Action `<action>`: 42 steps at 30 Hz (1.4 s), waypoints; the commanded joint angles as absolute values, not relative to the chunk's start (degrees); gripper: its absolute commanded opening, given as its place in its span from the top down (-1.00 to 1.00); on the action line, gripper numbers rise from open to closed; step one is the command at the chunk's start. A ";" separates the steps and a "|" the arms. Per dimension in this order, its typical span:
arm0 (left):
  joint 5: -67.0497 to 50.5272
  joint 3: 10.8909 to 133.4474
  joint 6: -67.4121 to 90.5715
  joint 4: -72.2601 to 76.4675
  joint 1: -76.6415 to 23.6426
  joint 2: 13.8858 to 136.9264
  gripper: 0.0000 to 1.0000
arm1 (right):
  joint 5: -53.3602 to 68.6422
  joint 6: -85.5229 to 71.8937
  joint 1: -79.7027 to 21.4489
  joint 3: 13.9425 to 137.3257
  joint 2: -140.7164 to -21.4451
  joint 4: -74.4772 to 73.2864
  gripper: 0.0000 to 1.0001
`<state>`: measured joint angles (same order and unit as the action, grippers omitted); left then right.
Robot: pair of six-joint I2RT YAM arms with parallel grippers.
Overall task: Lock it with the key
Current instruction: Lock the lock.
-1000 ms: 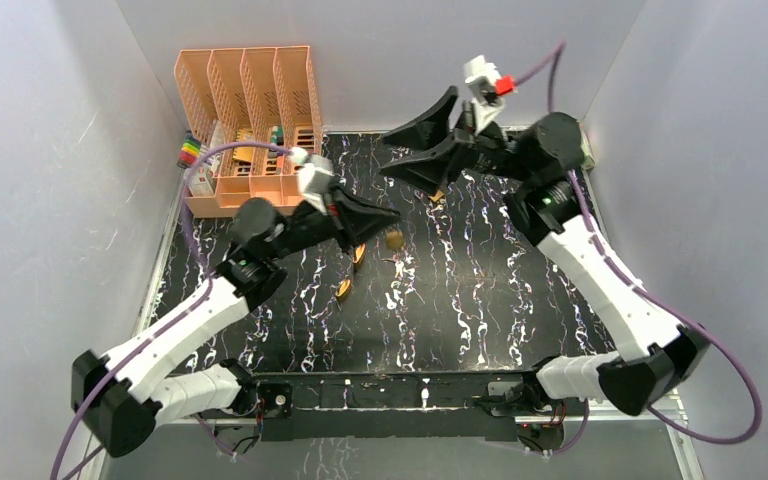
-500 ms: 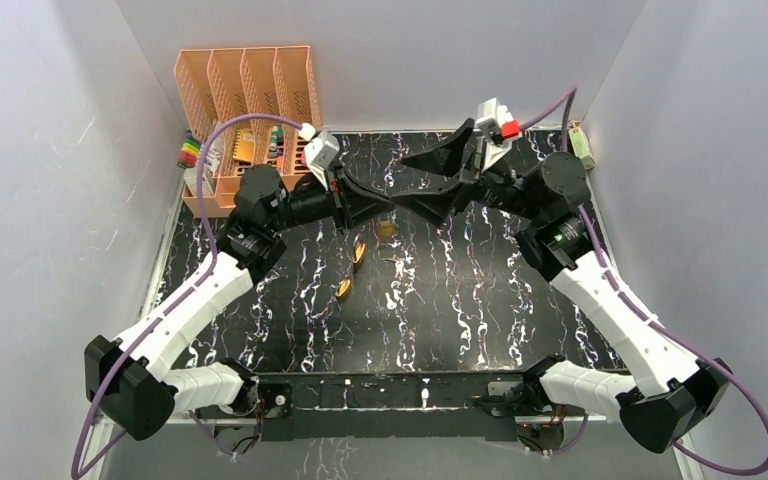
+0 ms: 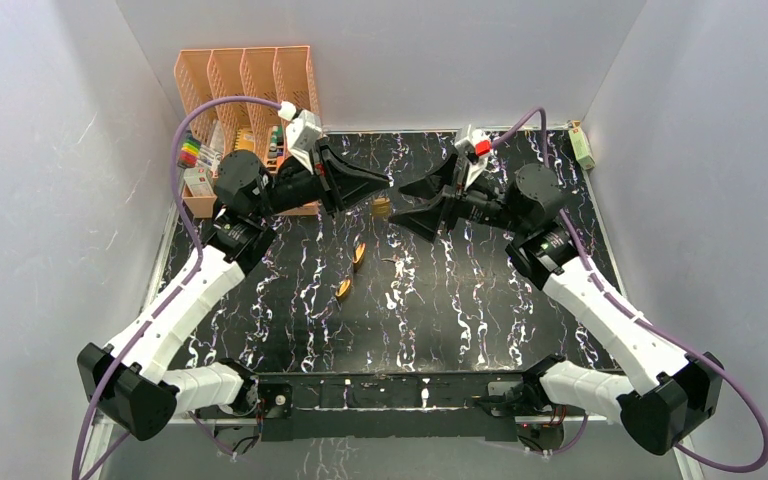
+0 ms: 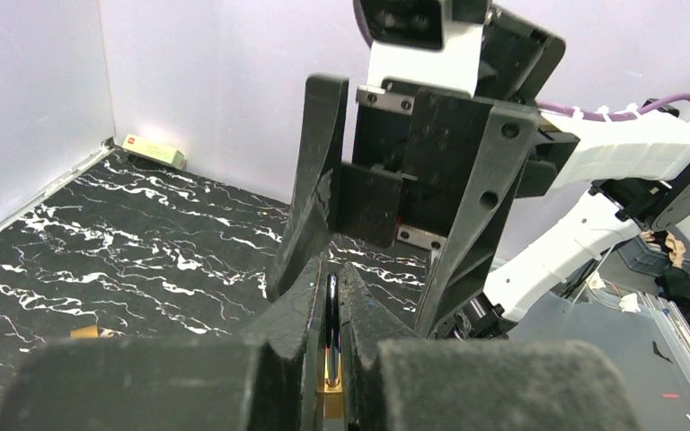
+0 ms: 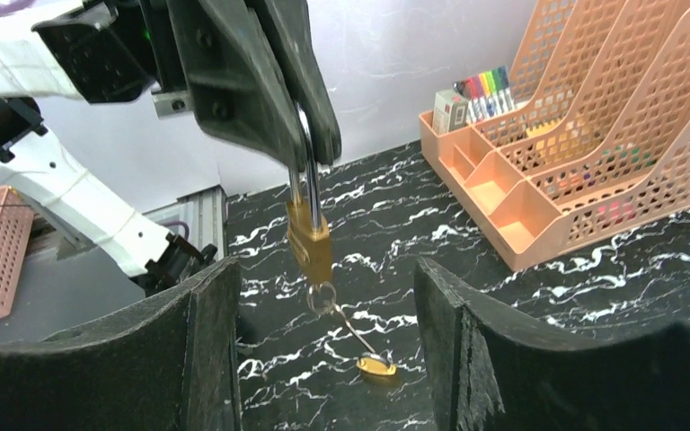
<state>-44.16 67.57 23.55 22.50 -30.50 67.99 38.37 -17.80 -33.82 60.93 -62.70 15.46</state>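
A brass padlock (image 5: 310, 238) hangs by its steel shackle from my left gripper (image 5: 310, 148), which is shut on the shackle (image 4: 331, 310). The lock's brass body (image 4: 330, 382) hangs below the fingertips. A ring (image 5: 321, 296) lies on the mat, and a thin link runs from it to a small gold key (image 5: 375, 365). That key lies on the mat too. My right gripper (image 5: 325, 269) is open, its two fingers standing either side of the lock without touching it. From above, the padlock (image 3: 381, 207) hangs between my left gripper (image 3: 385, 185) and right gripper (image 3: 402, 205).
Two small gold pieces (image 3: 358, 253) (image 3: 343, 290) lie on the black marbled mat (image 3: 480, 300). An orange desk organizer (image 3: 250, 90) with markers (image 3: 189, 152) stands at the back left. A small box (image 3: 582, 145) sits at the back right corner. Grey walls close in three sides.
My left gripper has carried the padlock up and toward the back. My right gripper has swung down and left to face it, opened wider, and now flanks the lock.
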 commanded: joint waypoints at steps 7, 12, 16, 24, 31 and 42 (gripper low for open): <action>-44.95 71.55 25.14 28.26 -29.66 68.95 1.00 | 40.01 -20.76 -33.98 57.86 -61.85 22.71 -0.49; -45.59 72.43 27.39 31.54 -29.62 70.24 1.00 | 41.43 -21.89 -34.02 58.95 -64.71 25.31 -0.47; -45.90 73.70 27.79 32.26 -29.62 71.29 1.00 | 42.41 -22.07 -34.33 60.52 -67.05 25.91 -0.44; -46.83 75.19 28.10 32.84 -29.62 72.58 1.00 | 42.40 -22.91 -34.45 61.22 -68.99 28.34 0.54; -46.20 75.42 25.58 30.20 -28.63 71.67 1.00 | 40.88 -21.78 -34.45 60.48 -68.20 25.56 1.00; -47.84 77.51 32.54 36.90 -20.56 72.46 1.00 | 41.71 -20.92 -34.39 48.55 -63.39 21.79 1.00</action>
